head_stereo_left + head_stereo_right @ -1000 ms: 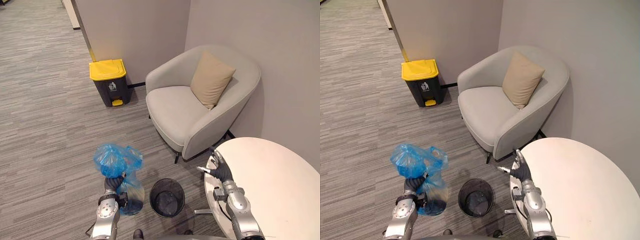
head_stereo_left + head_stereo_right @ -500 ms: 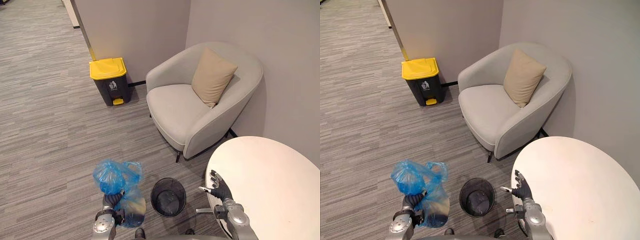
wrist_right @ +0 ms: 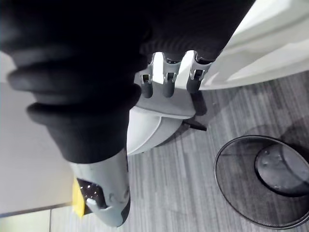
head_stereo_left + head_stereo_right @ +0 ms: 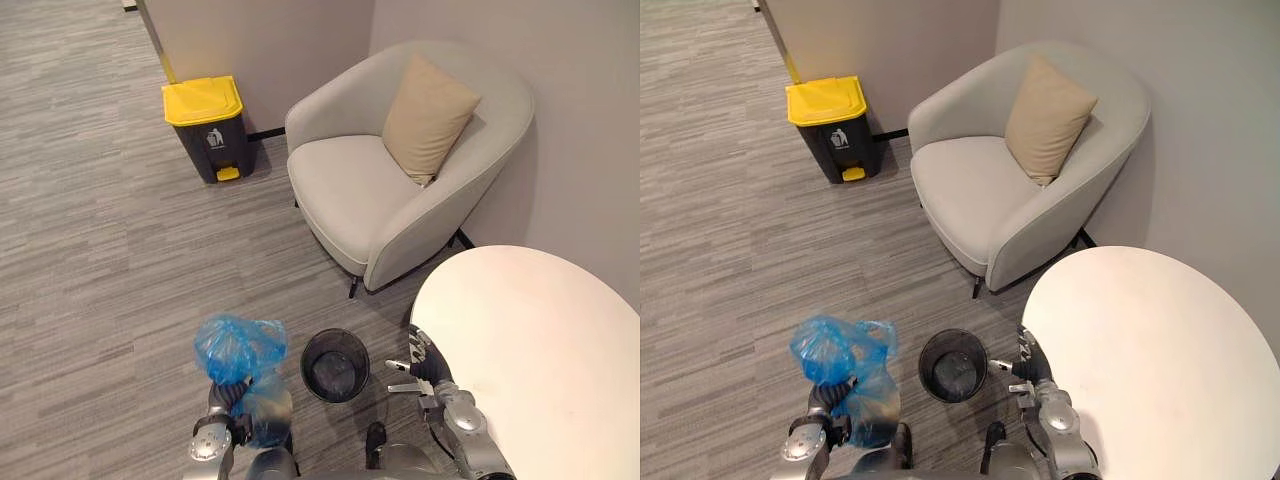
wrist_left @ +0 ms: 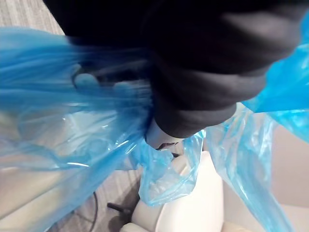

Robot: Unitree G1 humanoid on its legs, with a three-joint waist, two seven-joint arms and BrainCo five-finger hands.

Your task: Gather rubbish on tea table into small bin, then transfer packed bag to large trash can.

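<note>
Yellow-lidded trash can: stood far left, not yet reached. Blue bag: kept clenched in left hand, beside unlined mesh bin. Right hand: drawn back beside tea table edge, fingers relaxed, empty. Carrying judged outstanding.

My R hand looks relaxed, fingers loosely straight w/ nothing in them, thumb held apart. Past the fingers I see the white tea table edge and a grey armchair on grey carpet. The small black mesh bin stands upright nearby, open-topped. A bit of yellow lid shows by the thumb.
</note>
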